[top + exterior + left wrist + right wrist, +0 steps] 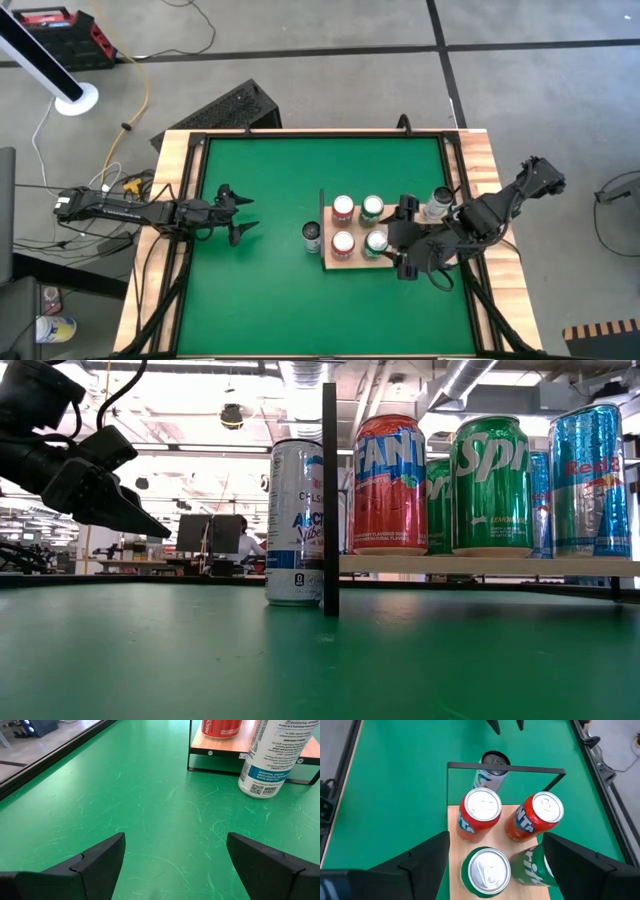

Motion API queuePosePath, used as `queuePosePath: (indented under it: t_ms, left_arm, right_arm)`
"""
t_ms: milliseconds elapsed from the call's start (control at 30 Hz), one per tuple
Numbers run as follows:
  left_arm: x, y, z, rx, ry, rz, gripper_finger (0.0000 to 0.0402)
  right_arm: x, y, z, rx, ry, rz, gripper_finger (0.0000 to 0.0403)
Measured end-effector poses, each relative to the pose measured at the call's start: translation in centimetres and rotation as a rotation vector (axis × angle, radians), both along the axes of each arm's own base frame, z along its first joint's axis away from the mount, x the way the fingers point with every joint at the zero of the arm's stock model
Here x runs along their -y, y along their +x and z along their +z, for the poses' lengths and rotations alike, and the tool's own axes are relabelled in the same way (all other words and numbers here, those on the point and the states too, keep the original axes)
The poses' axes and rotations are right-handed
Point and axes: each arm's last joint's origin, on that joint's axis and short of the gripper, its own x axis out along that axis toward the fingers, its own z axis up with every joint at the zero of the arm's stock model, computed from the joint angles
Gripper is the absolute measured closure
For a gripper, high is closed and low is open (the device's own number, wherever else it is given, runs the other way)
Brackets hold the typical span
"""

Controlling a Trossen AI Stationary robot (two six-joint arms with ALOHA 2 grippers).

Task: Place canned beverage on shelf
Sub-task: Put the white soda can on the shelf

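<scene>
Shelf [352,262] sits right of centre on the green tabletop [260,290], light wood board w/ a thin dark upright frame [330,500] on its left end. On it: two red Fanta cans [343,208], [343,243] and two green Sprite cans [372,207], [377,241], all upright, packed 2x2. Low view also shows a blue Red Bull can [592,480] at the shelf's far right end.

The silver-white can [312,236] stands upright on the tabletop, just beside the shelf's left end, outside the dark frame, not on the board.

Right gripper [405,240] hangs over the shelf's right end, fingers spread wide, nothing between them. In its wrist view, a Sprite can top [488,871] sits right betw. the two dark fingers, the Fanta pair beyond, then the frame, then the silver-white can behind it. So the four cans and the frame stand betw. this claw and that can.

Left gripper [238,218] is at the tabletop's left side, well apart from the shelf, pointing toward it, jaws wide, empty. Its wrist view: bare green in front, silver-white can [272,760] ahead, shelf edge behind it. Nothing in the way there.

Another can [436,205] stands near the tabletop's right edge, beside the right arm. Person at a desk in the room behind [245,540], far off.
</scene>
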Motion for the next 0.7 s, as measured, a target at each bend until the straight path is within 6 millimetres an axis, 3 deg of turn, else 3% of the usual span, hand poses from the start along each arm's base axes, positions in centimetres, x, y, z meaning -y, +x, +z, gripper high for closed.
queuePosePath:
  t_ms: [500,700]
  left_arm:
    - [0.0,0.0,0.0,0.012,-0.014,0.005,0.0068]
    - [0.4,0.4,1.1,0.273,-0.56,0.041,0.0068]
  right_arm:
    - [0.9,0.7,0.1,-0.008,0.016,0.009,0.0062]
    - [0.9,0.6,0.0,-0.01,0.037,-0.012,0.0062]
